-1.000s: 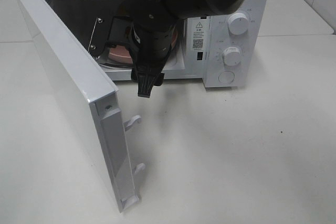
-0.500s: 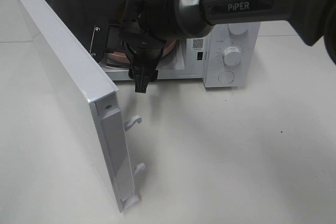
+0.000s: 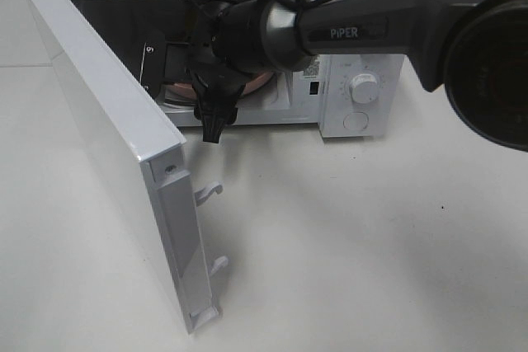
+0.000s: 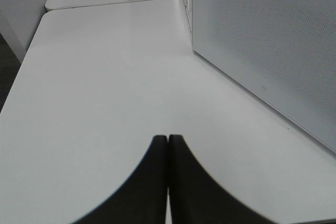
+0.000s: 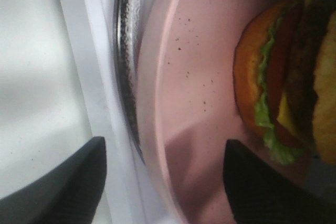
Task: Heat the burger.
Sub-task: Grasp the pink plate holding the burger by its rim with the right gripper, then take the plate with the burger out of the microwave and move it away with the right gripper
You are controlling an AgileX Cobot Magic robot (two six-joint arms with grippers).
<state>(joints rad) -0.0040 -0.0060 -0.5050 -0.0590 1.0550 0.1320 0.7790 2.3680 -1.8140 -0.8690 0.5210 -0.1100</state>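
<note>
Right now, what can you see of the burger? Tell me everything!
The burger is small, with a rounded golden-orange bun, frilly green lettuce, a red slice, a dark patty and a bit of yellow. It sits on a pink speckled plate inside the open microwave. Only the plate touches it, as far as shows.

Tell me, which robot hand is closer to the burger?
The right one. The right gripper hangs open at the mouth of the microwave, just at the edge of the pink plate holding the burger. The left gripper sits shut over the table, outside the open door.
</note>
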